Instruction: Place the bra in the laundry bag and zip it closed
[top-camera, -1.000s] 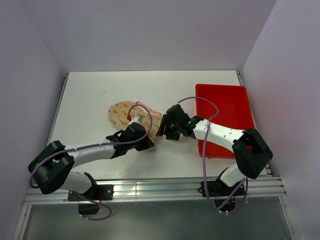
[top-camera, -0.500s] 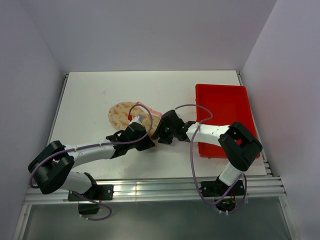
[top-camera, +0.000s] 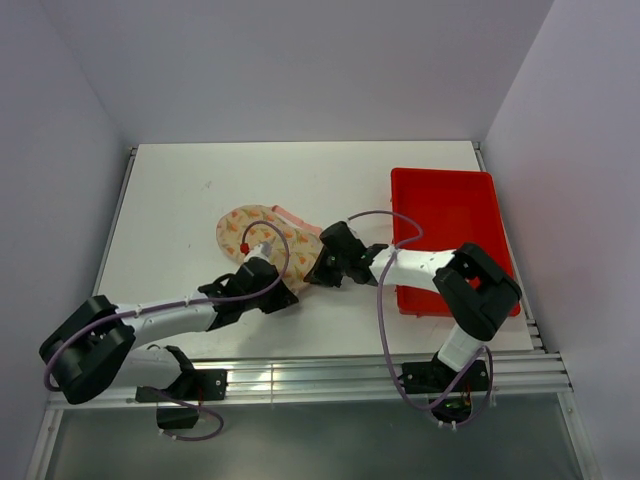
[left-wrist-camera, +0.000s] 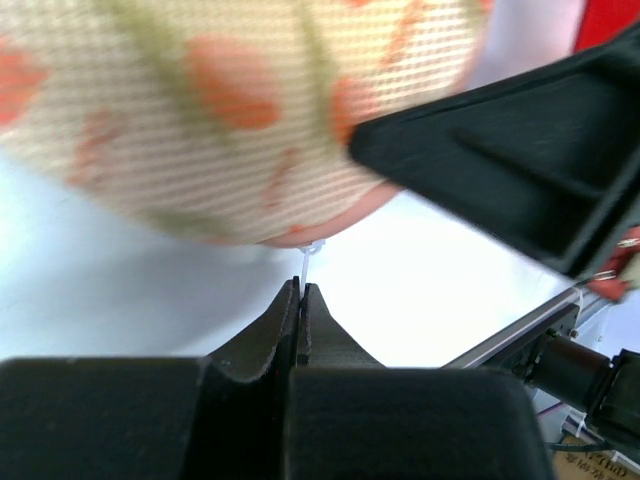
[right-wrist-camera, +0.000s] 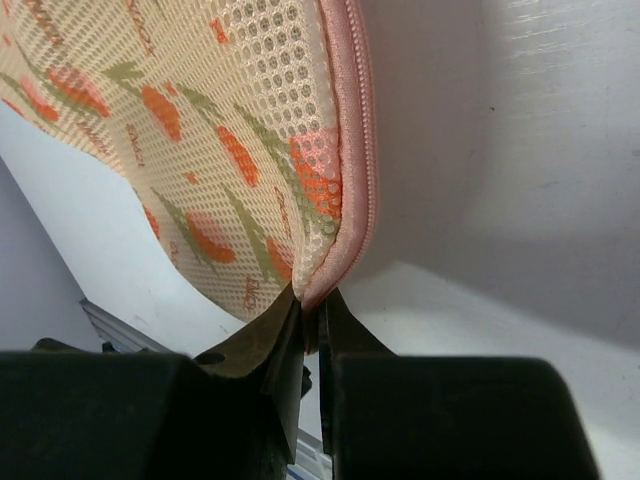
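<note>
Bag (top-camera: 235, 222) lies folded over on the table (top-camera: 170, 190), no bra in sight — presumably inside. Right gripper (right-wrist-camera: 310, 312) is clamped on the pink zip edge (right-wrist-camera: 358, 150), left gripper (left-wrist-camera: 301, 300) pinched tight beside the bag. Zipping looks unfinished — can't tell how far.

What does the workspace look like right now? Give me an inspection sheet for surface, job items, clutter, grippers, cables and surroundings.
Surface: white table, no spills seen.
Job's things: laundry bag lies mid-table, printed side up; bra not seen.
Clutter: red tray on the right, nothing seen in it.
Grippers: left gripper fingers shut just off the bag's edge; right gripper fingers pinch the bag's pink zipper edge.
Cables: purple cables loop off both arms, one above the bag.
Surroundings: pale walls; metal rail at the near edge.
</note>
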